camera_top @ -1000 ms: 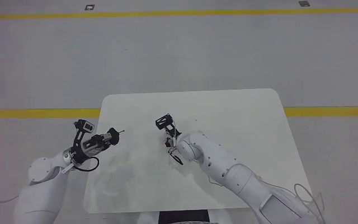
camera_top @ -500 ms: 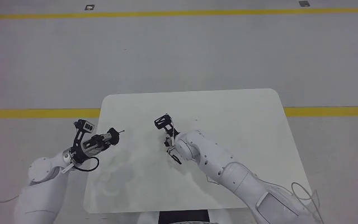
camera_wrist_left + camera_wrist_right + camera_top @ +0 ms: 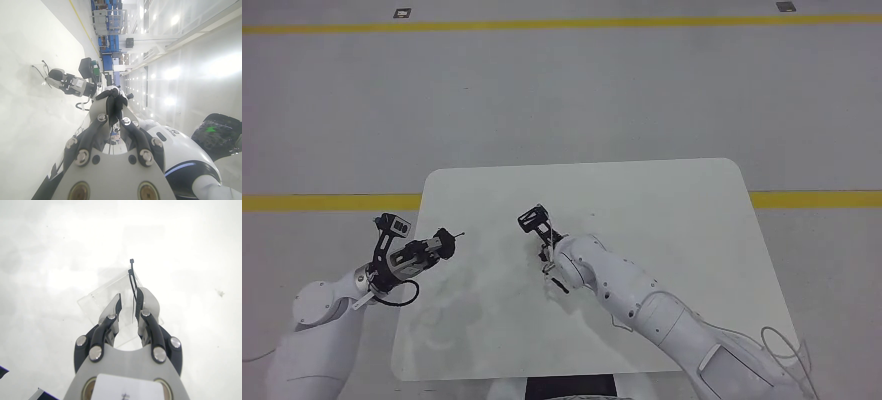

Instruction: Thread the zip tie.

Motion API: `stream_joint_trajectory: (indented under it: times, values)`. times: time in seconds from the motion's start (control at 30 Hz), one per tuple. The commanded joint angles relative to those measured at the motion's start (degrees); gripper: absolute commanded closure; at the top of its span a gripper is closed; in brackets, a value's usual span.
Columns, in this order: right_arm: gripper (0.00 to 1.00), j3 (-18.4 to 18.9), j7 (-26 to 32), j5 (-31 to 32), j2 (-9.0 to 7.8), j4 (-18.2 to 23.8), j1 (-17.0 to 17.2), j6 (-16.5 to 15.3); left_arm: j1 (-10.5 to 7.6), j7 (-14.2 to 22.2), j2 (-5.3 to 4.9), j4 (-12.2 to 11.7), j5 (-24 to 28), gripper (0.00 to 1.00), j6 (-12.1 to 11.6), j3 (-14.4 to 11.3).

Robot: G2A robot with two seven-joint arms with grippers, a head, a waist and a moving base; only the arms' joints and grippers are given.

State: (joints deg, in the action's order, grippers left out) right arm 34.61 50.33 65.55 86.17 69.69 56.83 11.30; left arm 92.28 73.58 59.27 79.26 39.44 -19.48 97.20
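On white table point(image 3: 672, 200), zip ties point(image 3: 132, 281); yellow-lined floor point(image 3: 642, 100).

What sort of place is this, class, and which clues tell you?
Probably a large industrial hall or warehouse-style test floor: a yellow floor line, blue storage racks, and rows of ceiling lights high overhead.
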Motion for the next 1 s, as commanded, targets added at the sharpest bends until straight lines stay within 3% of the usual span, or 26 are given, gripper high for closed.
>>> stream_joint_trajectory:
  times: [0.0,0.47,0.97]
  values:
    - [0.81,0.11,0.53,0.5,0.02,-0.1,0.15,-0.23,0.0,0.0,0.0,0.0,0.0,1.0,0.0,0.0]
    - [0.84,0.1,0.3,-0.87,1.81,-3.65,-0.78,-2.57,0.0,0.0,0.0,0.0,0.0,1.0,0.0,0.0]
    - [0.86,1.9,1.73,4.43,1.61,-1.94,0.53,-1.73,0.0,0.0,0.0,0.0,0.0,1.0,0.0,0.0]
